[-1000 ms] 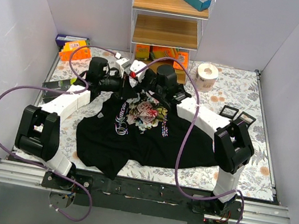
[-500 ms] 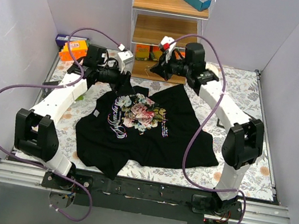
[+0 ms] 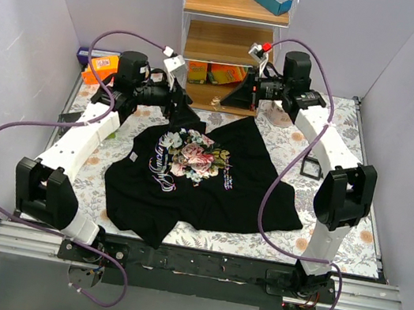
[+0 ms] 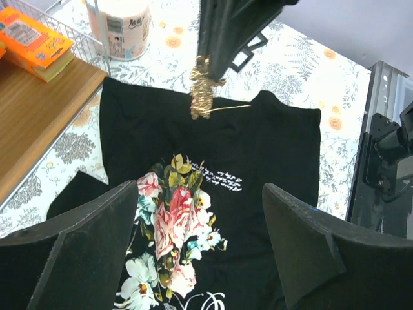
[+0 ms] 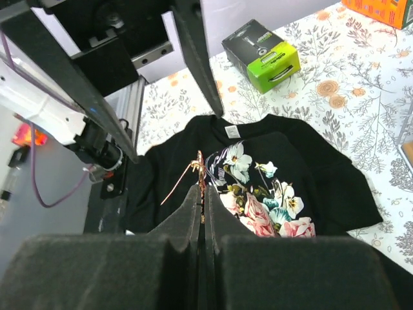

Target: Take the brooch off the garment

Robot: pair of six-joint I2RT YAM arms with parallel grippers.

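The garment (image 3: 208, 191) is a black T-shirt with a rose print, lying flat on the flowered table cover. My right gripper (image 5: 202, 187) is shut on the brooch (image 5: 201, 169), a small gold-coloured piece with a thin pin sticking out. It is held in the air above the shirt's far edge, clear of the cloth. The left wrist view shows the brooch (image 4: 203, 97) hanging from the right fingers (image 4: 226, 32). My left gripper (image 4: 199, 194) hovers open over the rose print with nothing between its fingers. Seen from above, the right gripper (image 3: 233, 99) is in front of the shelf.
A wooden shelf unit (image 3: 228, 42) stands at the back centre with orange boxes (image 4: 29, 42) on its low board. A paper roll (image 4: 119, 26) sits near it. There is a green box (image 5: 261, 46) at the left of the table and black frames (image 3: 313, 167) at the right.
My right gripper has lifted back and to the right, carrying the brooch off the shirt. The left gripper opened and let go of the bunched cloth, which now lies flat.
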